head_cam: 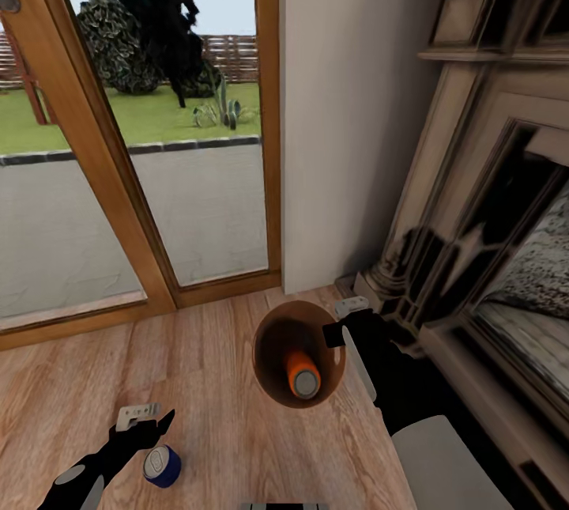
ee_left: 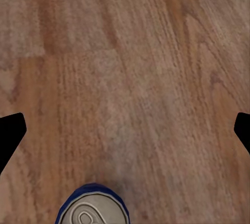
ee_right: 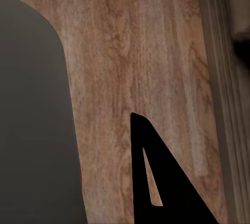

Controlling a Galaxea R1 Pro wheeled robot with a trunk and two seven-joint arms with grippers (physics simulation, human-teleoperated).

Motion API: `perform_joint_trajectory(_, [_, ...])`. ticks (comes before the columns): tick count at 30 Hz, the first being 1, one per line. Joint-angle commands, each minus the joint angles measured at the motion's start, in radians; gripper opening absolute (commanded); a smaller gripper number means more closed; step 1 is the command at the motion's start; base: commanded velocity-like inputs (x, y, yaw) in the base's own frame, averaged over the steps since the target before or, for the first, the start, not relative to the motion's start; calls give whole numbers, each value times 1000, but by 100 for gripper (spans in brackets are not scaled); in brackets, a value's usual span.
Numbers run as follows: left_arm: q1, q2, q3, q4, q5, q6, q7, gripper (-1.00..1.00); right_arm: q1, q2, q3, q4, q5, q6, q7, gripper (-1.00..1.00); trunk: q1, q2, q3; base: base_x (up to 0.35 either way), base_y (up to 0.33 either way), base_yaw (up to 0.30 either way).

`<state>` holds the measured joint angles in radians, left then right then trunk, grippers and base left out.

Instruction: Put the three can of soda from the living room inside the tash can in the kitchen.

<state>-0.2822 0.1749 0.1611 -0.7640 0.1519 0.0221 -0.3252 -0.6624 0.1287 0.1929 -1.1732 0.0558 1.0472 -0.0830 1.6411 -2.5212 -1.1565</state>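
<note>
My left gripper hangs spread wide over the wood floor, w/ the blue can upright just beside it, not pinched. My right gripper clamps the bin at its rim; the orange can lies inside.

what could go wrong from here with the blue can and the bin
1. The blue can stands upright on the wood floor, beside the left gripper rather than between its open fingers; closing now could knock it over and let it roll.
2. The right gripper holds the bin by its rim, and the bin looks tilted; more tilt might spill the orange can inside.
</note>
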Motion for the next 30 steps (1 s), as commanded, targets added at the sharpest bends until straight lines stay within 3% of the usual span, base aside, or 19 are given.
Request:
perform_joint_trajectory(1, [0, 0, 0, 0, 0, 0, 0, 100, 0, 0, 0, 0, -14, 0, 0, -100, 0, 0, 0, 1, 0, 0])
perform_joint_trajectory(12, [0, 0, 1, 0, 0, -1, 0, 100, 0, 0, 0, 0, -14, 0, 0, -100, 0, 0, 0, 0, 0, 0])
perform_joint_trajectory(30, [0, 1, 6, 2, 0, 1, 1, 100, -7, 0, -3, 0, -12, 0, 0, -100, 8, -4, -69, 0, 0, 0])
